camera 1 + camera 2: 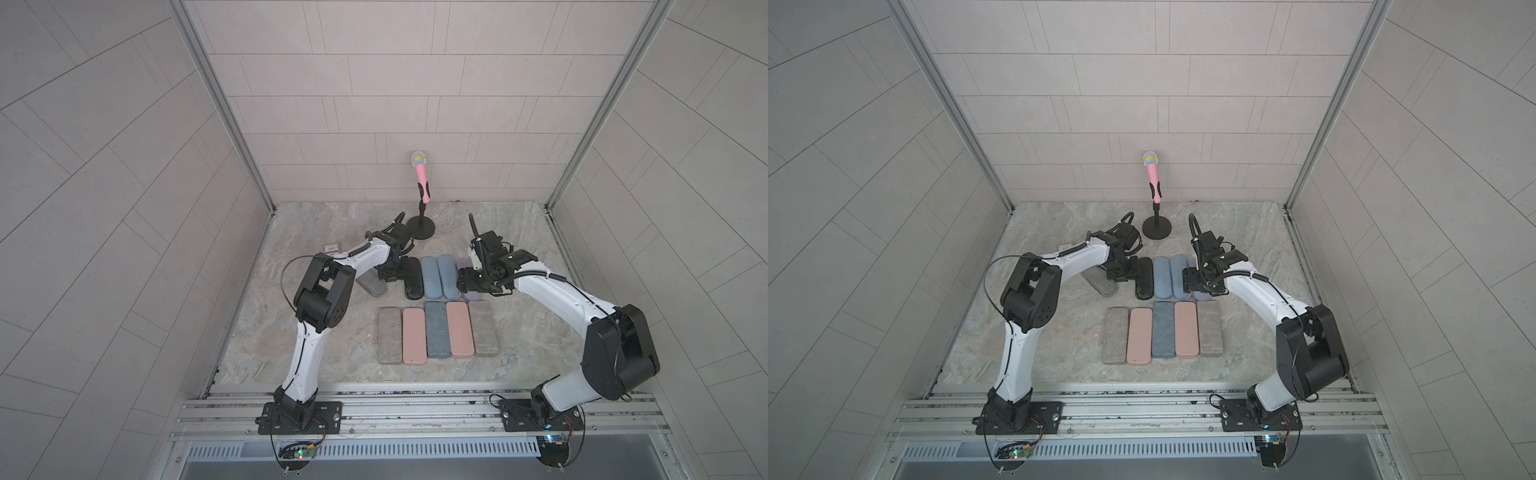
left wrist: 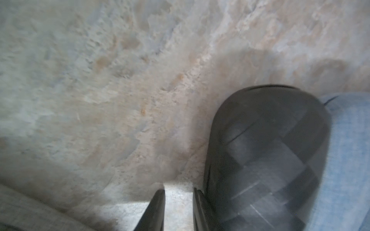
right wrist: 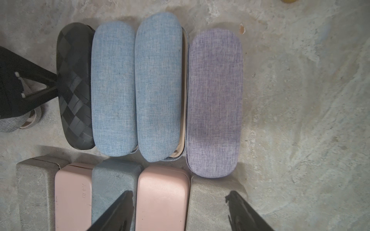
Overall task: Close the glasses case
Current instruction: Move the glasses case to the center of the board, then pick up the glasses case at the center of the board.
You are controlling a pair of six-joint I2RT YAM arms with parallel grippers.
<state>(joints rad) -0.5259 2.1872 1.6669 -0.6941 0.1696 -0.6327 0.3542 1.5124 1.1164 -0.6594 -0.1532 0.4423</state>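
Note:
Several glasses cases lie in a back row: a black woven case, two blue fabric cases and a purple case. The blue case beside the purple one is slightly ajar, with beige lining showing along its edge. My left gripper is low at the black case's left side. Its jaws are narrowly open with only table between them, and one finger is against the case. My right gripper hovers open over the right end of the row, holding nothing.
A grey fabric case lies partly under the left arm. A front row of flat cases, grey, pink, blue-grey, pink and grey, lies nearer me. A pink microphone on a stand is at the back.

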